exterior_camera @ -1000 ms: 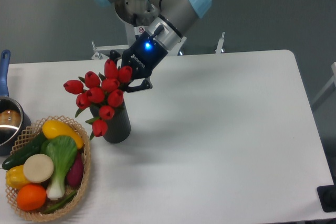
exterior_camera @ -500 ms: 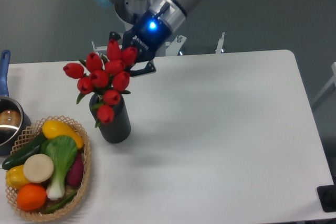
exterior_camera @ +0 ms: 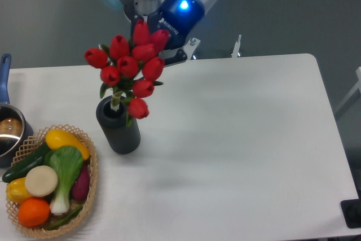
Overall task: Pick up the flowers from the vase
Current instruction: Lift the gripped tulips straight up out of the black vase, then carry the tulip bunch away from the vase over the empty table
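The flowers (exterior_camera: 131, 67), a bunch of red tulip buds with green leaves, hang raised above the vase (exterior_camera: 119, 127), with their stem end still at its mouth. The vase is a dark grey ribbed cylinder standing upright on the white table. My gripper (exterior_camera: 159, 46) comes in from the upper right, behind the bunch, and is shut on the flowers. The buds hide most of its fingers.
A woven basket (exterior_camera: 87, 193) of vegetables sits at the front left, close to the vase. A pot (exterior_camera: 10, 131) with a blue handle stands at the left edge. The white table (exterior_camera: 242, 139) stretches to the right.
The gripper has risen and shifted right with the flowers, drawing the bunch up out of the vase. The vase mouth now shows; the vase itself has stayed put.
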Robot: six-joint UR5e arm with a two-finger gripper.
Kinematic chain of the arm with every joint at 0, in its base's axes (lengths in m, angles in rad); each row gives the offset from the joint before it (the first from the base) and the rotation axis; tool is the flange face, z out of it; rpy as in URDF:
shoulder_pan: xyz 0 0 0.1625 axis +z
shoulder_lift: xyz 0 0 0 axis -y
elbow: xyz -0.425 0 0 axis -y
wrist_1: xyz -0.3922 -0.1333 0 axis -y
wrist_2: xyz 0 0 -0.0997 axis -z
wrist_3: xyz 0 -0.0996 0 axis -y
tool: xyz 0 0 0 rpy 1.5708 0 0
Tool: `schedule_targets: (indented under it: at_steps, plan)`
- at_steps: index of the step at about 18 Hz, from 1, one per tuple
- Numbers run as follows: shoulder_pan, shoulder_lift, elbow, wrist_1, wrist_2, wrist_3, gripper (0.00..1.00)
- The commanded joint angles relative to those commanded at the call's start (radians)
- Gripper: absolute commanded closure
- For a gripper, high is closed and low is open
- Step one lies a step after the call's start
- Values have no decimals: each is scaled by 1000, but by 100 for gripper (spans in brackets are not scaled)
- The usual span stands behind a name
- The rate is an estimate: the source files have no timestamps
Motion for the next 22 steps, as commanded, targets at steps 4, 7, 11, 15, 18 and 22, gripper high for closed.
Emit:
schedule_targets:
  at_steps: [4,7,11,15,18,22]
  plan:
    - [81,-2,52,12,17,37,100]
    - [124,-5,72,9,115,119,100]
    - [124,-9,51,9,309,207,100]
    - [126,-18,38,2,581,268,100]
    - [140,-44,22,0,681,272,100]
    - [138,-127,51,0,811,308,100]
